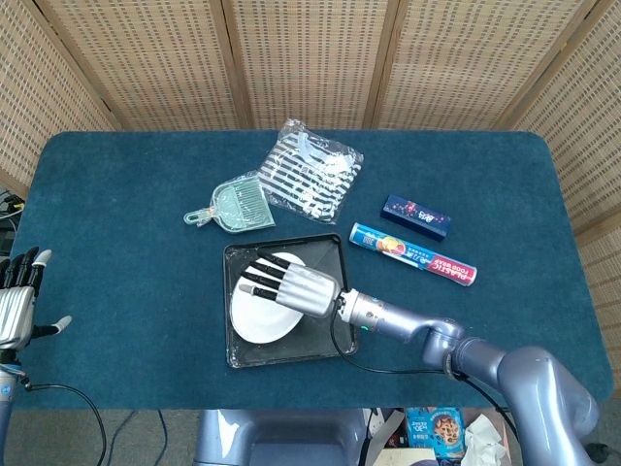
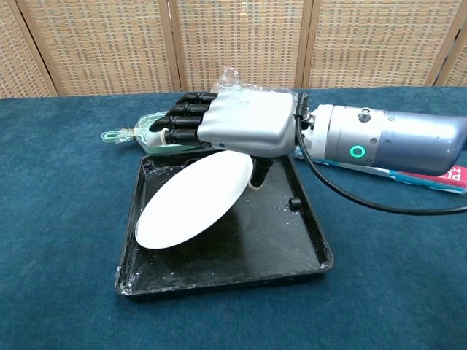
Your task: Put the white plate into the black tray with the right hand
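Note:
The white plate (image 2: 191, 200) hangs tilted over the black tray (image 2: 306, 240), its low left edge close to the tray floor. My right hand (image 2: 233, 124) holds the plate by its upper right rim, fingers stretched flat above it and thumb underneath. From the head view the plate (image 1: 258, 316) lies inside the tray (image 1: 330, 340) outline with the right hand (image 1: 296, 284) over its far side. My left hand (image 1: 17, 311) stays at the table's left edge, fingers spread and holding nothing.
Behind the tray lie a green dustpan in a clear bag (image 1: 233, 206) and a striped packet (image 1: 310, 177). To the right of the tray are a plastic-wrap box (image 1: 415, 254) and a dark blue box (image 1: 415, 216). The blue table (image 1: 116, 252) is bare at left.

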Available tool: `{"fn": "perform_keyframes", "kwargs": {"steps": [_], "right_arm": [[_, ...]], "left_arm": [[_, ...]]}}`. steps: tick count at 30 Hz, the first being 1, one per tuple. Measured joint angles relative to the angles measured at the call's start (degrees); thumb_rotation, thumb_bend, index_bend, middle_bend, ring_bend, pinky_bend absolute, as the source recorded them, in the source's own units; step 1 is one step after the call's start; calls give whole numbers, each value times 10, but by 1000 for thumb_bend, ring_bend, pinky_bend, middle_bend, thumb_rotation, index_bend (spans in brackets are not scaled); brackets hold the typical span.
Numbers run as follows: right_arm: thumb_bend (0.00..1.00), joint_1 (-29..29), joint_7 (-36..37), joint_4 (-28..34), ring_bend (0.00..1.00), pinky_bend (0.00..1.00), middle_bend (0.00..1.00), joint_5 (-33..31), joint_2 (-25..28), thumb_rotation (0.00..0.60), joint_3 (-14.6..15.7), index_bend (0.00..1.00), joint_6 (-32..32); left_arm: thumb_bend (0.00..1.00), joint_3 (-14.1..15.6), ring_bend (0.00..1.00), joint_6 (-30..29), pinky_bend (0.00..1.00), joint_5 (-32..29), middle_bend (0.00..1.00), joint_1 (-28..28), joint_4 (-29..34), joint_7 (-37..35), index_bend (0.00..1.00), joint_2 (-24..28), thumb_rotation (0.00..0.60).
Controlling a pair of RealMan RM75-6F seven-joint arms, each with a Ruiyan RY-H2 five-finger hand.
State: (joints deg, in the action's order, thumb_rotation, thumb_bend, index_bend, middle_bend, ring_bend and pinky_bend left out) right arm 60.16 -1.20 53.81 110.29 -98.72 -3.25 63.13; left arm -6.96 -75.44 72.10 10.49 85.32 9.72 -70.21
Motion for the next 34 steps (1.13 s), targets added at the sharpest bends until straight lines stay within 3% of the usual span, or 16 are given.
{"fn": "perform_keyframes", "kwargs": {"steps": [8,19,25,34], "right_arm": [[0,-37,-99,102,0,0,0,-25,88,600,1,0,11],[0,-205,-180,210,0,0,0,-112,265,600,38,0,84],[0,-309,-160,237,0,0,0,-176,294,600,53,0,158],[0,-436,-115,270,0,0,0,-255,280,600,49,0,266]], "left_arm": [[0,4,0,-5,0,8,0,-1,7,-2,0,3,600],[0,20,0,-35,0,50,0,-11,32,-9,0,16,600],[0,28,0,-68,0,81,0,-22,47,-13,0,23,600],[0,38,0,-94,0,110,0,-36,67,-20,0,33,600]]}}
